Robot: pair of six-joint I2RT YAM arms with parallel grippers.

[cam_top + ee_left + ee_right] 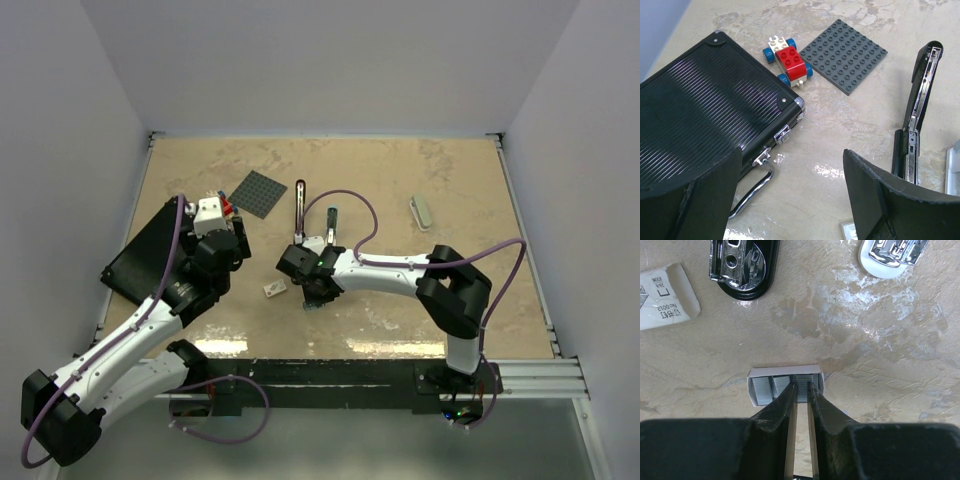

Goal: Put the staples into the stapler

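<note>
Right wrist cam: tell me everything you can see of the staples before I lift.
The staples are pale silver-grey metal strips with fine ribbed lines. They lie flat, side by side, in a small open white tray on the beige table. The right gripper has its fingertips set narrow, pinching the rightmost strip from both sides. The strips left of it are untouched. Whether the pinched strip is raised cannot be told.

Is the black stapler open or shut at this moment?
Open: the stapler has its top swung away from the base, and the metal staple rail lies exposed along it.
</note>
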